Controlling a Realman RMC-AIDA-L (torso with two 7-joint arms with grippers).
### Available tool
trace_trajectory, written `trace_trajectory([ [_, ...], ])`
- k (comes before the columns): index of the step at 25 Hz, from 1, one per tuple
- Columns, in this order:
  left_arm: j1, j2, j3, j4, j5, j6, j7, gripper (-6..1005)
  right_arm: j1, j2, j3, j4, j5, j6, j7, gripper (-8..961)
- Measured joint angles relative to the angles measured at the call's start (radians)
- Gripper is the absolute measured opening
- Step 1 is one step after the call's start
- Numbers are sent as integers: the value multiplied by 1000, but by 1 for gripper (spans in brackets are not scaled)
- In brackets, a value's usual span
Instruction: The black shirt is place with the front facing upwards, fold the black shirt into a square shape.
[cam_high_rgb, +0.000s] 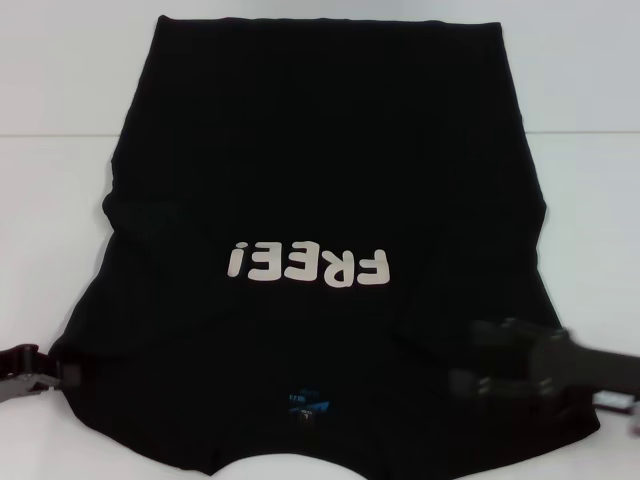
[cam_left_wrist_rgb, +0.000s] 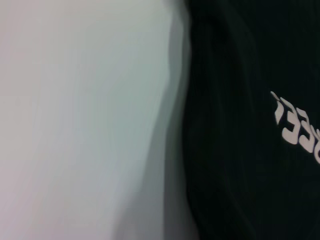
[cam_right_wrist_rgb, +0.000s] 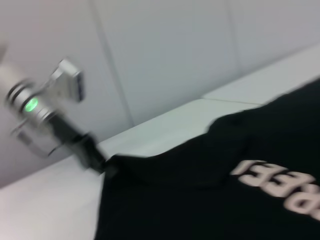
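The black shirt (cam_high_rgb: 330, 180) lies spread on the white table (cam_high_rgb: 590, 200), front up. Its off-white "FREE!" lettering (cam_high_rgb: 308, 265) reads upside down to me, and the blue neck tag (cam_high_rgb: 305, 400) is at the near edge. My left gripper (cam_high_rgb: 52, 372) is at the shirt's near left corner, touching its edge. The right wrist view shows it (cam_right_wrist_rgb: 101, 164) meeting that corner of the shirt (cam_right_wrist_rgb: 210, 200). My right gripper (cam_high_rgb: 475, 360) is blurred, just above the shirt's near right shoulder. The left wrist view shows the shirt's edge (cam_left_wrist_rgb: 240, 150) on the table.
Bare white table (cam_left_wrist_rgb: 75, 125) lies to the left and right of the shirt. The shirt's hem reaches the table's far part, where a seam line (cam_high_rgb: 60, 133) crosses. A pale wall (cam_right_wrist_rgb: 165, 55) stands behind the table.
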Motion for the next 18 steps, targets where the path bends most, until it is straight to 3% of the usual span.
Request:
trace_trajectory([
  [2, 0, -5, -23, 2, -10, 10, 36, 99, -31, -10, 1, -102, -3, -32, 172, 933],
  [5, 1, -5, -36, 1, -15, 16, 53, 35, -69, -44, 3, -264, -35, -70, 498, 931],
  [8, 3, -3, -39, 0, -15, 26, 68, 14, -68, -100, 5, -361, -103, -133, 764, 928],
  [12, 8, -6, -42, 6, -16, 46, 91, 14, 20, -192, 43, -354, -264, -230, 1050, 927],
  [14, 8, -6, -48, 5, -16, 50, 100, 14, 68, -211, 88, -343, -351, -266, 1138, 926],
  [18, 5, -6, -52, 4, -17, 51, 106, 14, 154, -210, 125, -354, -548, -298, 1220, 926],
])
